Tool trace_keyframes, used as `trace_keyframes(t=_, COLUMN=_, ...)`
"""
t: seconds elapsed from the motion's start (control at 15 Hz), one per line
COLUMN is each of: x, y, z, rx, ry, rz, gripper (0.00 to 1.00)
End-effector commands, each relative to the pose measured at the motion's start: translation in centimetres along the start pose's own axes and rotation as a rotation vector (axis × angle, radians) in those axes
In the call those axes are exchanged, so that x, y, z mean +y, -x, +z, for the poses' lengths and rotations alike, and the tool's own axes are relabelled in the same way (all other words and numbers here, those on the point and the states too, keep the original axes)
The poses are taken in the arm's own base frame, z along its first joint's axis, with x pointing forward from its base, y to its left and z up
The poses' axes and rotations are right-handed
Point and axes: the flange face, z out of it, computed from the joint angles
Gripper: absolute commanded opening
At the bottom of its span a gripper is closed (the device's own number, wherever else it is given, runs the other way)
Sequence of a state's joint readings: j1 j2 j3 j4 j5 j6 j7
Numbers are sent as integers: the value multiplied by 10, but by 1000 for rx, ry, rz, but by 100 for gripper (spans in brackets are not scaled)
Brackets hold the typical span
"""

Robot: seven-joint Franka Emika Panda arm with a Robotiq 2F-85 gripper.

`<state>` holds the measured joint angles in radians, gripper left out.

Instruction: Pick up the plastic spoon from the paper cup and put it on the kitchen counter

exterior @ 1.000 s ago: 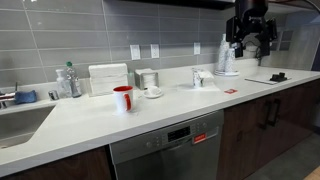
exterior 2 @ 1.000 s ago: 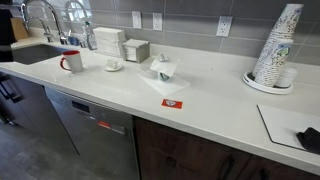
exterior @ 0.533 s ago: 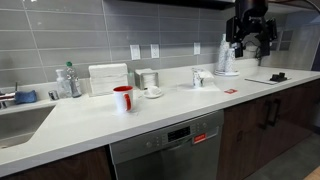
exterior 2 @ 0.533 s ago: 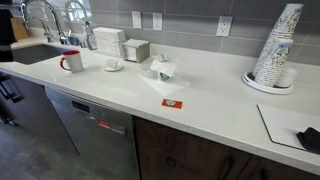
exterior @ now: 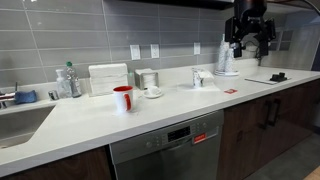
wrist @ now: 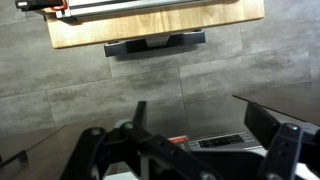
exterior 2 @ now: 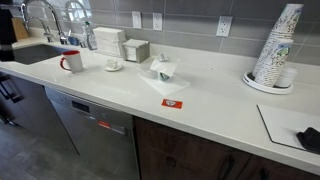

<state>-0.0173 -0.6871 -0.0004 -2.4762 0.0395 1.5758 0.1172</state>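
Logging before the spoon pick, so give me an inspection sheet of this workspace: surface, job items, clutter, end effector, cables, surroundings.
Surface: kitchen counter, white, sink at one end.
Job's things: paper cup mid-counter; spoon too small to confirm.
Clutter: red mug, cup with saucer, stacked cups, red card.
Grippers: end effector open, empty, high above the counter's front edge.
Cables: a dark one behind the gripper.
Surroundings: grey tiled wall; dishwasher below.
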Motion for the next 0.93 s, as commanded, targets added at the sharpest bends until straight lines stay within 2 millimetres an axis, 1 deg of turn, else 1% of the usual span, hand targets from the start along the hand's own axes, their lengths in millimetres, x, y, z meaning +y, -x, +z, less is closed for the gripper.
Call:
trace_keyframes(t=0.0, x=-17, y=-21, z=0, rx=25, ry=61, rz=-1, gripper=100)
trace_keyframes(t=0.2, x=-32, y=-44, z=0, rx=82, ry=148, rz=-21, gripper=100)
trace_keyframes(t=0.4, x=-38, y=-80, z=-2, rx=186, ry=274, rz=-20, gripper=100)
trace_keyframes(t=0.53, x=-46, y=-105, z=-4, rx=251, ry=359, rz=-44, gripper=100)
trace_keyframes(t=0.73, x=-69, y=-137, z=-2, rx=341, ry=457, rz=-87, gripper=100)
trace_keyframes(t=0.87, x=-77, y=-157, z=-4, rx=410, ry=530, rz=-87, gripper=100)
